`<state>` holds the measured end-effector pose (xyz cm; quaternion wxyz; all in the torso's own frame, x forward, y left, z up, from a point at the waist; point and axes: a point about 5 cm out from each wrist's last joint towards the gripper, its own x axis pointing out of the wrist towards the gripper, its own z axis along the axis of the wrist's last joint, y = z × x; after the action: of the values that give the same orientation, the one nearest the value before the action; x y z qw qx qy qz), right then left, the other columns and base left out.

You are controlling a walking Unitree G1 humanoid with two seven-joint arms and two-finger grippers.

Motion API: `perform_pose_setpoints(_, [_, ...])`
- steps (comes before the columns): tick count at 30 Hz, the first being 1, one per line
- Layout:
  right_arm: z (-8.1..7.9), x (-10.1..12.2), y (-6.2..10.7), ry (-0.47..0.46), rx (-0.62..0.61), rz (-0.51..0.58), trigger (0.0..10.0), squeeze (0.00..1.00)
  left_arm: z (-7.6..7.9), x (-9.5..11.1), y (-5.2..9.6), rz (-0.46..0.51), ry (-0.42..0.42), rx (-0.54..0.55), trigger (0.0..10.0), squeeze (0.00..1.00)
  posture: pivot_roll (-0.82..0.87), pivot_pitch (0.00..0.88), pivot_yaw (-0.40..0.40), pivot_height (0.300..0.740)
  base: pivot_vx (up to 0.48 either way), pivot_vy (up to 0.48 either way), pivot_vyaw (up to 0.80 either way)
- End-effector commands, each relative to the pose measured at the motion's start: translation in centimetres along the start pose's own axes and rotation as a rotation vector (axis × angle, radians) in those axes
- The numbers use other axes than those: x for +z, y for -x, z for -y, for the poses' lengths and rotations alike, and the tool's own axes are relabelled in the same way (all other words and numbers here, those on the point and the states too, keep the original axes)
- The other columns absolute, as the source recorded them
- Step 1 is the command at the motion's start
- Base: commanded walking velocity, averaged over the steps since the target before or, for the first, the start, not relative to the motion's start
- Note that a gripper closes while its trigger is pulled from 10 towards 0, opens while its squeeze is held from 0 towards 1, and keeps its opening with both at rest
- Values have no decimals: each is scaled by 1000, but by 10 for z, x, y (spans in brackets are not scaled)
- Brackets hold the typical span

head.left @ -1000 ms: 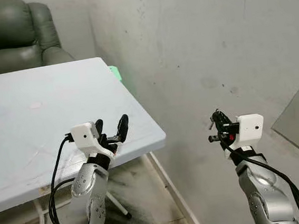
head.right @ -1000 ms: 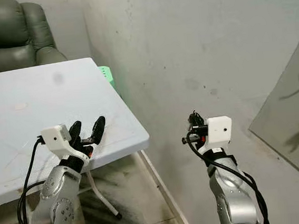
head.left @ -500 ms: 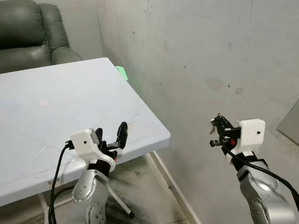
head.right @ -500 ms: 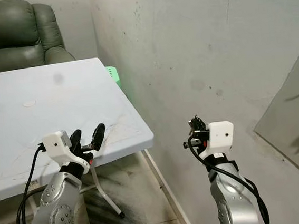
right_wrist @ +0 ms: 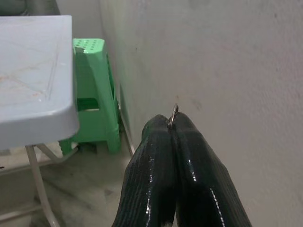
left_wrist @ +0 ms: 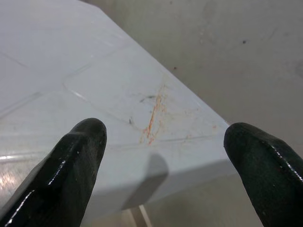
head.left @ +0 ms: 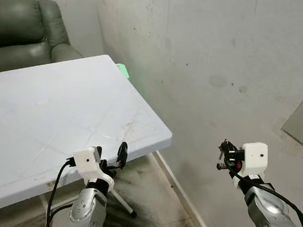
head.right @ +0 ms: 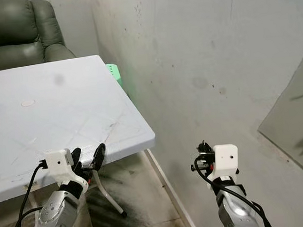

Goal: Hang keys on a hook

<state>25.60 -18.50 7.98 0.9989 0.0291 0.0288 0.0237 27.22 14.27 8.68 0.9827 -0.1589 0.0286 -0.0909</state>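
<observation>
Black right pincer (right_wrist: pixel 171 142) pinches the keys (right_wrist: pixel 174 114) — a ring tip and a key show — left pincer (left_wrist: pixel 161 156) spread.

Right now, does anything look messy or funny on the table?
Yes, a little. The white table has an orange-brown streak and dark scuffs near its front corner by the wall. Nothing is spilled or tipped. The right end effector pinches a metal key ring near the wall.

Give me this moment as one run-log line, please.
right gripper: shut on keys, near wall | left gripper: open, at table edge | keys: not hung
</observation>
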Motion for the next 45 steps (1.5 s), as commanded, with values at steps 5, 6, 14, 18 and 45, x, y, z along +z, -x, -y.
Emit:
perform_pose_setpoints(5, [-3,9,8,-5,-14,39,10000,0,9,4,5,10,-11,-51,10000,0,-24,90,-55,740,0,0,0])
perform_pose_setpoints(6, [-4,9,9,-7,-14,40,10000,0,10,4,6,10,-14,-55,10000,0,-25,97,-52,740,0,0,0])
perform_pose_setpoints(14, [-6,7,15,-12,-14,30,10000,0,12,4,9,-9,-1,-63,10000,0,-22,100,-49,740,0,0,0])
perform_pose_setpoints(18, [-8,7,15,-16,-15,28,10000,0,12,4,9,-22,18,-61,10000,0,-20,96,-48,740,-203,0,0])
perform_pose_setpoints(45, [-13,5,18,-21,3,9,10000,0,16,5,10,-28,59,-53,10000,0,-18,91,-60,740,-283,0,0])
